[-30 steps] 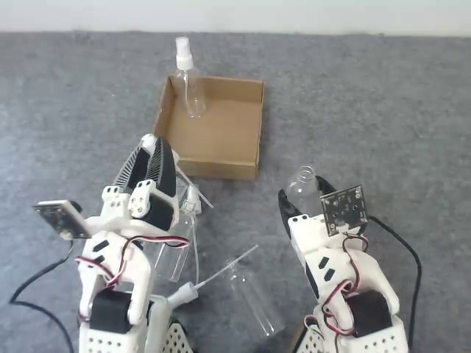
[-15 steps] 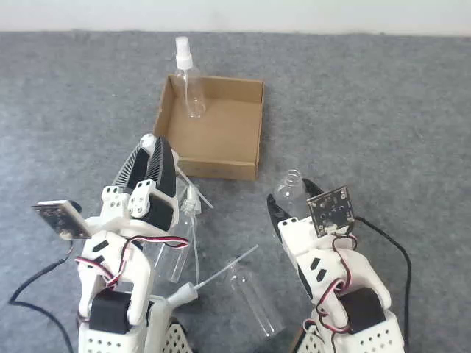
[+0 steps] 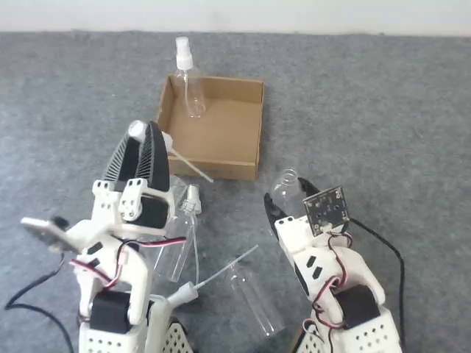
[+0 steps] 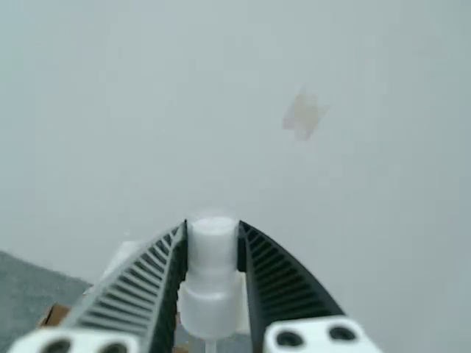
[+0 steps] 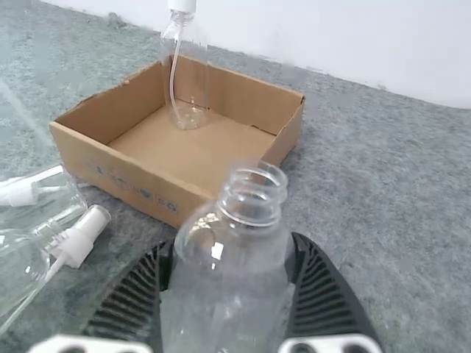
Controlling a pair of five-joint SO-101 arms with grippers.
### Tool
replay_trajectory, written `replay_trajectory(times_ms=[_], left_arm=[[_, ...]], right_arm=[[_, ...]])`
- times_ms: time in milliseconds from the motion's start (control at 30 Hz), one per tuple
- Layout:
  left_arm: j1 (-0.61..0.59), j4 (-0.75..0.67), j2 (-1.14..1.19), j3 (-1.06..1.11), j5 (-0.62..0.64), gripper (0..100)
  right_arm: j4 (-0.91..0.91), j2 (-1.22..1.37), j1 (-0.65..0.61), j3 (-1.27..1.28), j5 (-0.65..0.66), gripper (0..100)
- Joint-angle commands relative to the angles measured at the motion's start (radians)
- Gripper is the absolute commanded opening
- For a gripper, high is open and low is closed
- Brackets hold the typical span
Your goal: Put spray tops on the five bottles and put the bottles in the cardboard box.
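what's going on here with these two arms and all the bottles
The left gripper is shut on a white spray top, held up off the carpet. The right gripper holds an open bottle that has no top yet. One capped bottle stands in the cardboard box; another bare bottle lies between the arms.

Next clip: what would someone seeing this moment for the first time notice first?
Each arm holds half of a pair: the left gripper is shut on a white spray top near the cardboard box, while the right gripper clamps an uncapped bottle upright. One capped bottle stands in the box's far corner, and loose bottles lie on the grey carpet between the arms.
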Motion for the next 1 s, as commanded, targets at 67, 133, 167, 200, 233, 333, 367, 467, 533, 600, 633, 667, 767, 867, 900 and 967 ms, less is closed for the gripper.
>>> replay_trajectory(times_ms=[67,133,167,200,233,333,367,467,533,600,633,667,767,867,900,967], left_arm=[[0.003,-0.206,-0.018,-0.027,-0.009,1],[0.003,-0.249,-0.018,-0.028,-0.009,1],[0.003,-0.264,-0.015,-0.028,-0.009,1],[0.003,-0.275,-0.015,-0.028,-0.015,1],[0.003,-0.281,-0.015,-0.03,-0.038,1],[0.028,-0.282,-0.014,-0.042,-0.086,1],[0.043,-0.282,-0.015,-0.044,-0.087,1],[0.097,-0.281,-0.015,-0.044,-0.089,1],[0.129,-0.284,-0.014,-0.045,-0.115,1],[0.161,-0.284,-0.014,-0.056,-0.167,1],[0.176,-0.284,-0.014,-0.058,-0.187,1],[0.19,-0.284,-0.014,-0.058,-0.198,1],[0.222,-0.278,-0.014,-0.053,-0.198,1],[0.227,-0.279,-0.015,-0.028,-0.196,1],[0.227,-0.279,-0.015,-0.021,-0.196,1],[0.227,-0.281,-0.017,-0.008,-0.196,1]], right_arm=[[-0.091,-0.021,-0.038,0.025,0.095,0.6],[-0.09,-0.021,-0.056,0.025,0.106,0.6],[-0.09,-0.021,-0.061,0.025,0.106,0.6],[-0.09,-0.021,-0.065,0.025,0.106,0.6],[-0.09,-0.021,-0.065,0.025,0.106,0.6],[-0.085,-0.021,-0.065,0.025,0.106,0.6],[-0.085,-0.021,-0.065,0.025,0.106,0.6],[-0.084,-0.021,-0.065,0.025,0.106,0.6],[-0.082,-0.022,-0.067,0.023,0.11,0.6],[-0.082,-0.022,-0.074,0.023,0.155,0.6],[-0.082,-0.022,-0.085,0.025,0.18,0.6],[-0.082,-0.022,-0.097,0.026,0.196,0.6],[-0.087,-0.022,-0.127,0.035,0.229,0.6],[-0.091,-0.022,-0.134,0.046,0.272,0.6],[-0.091,-0.022,-0.142,0.046,0.288,0.6],[-0.091,-0.022,-0.159,0.048,0.313,0.6]])
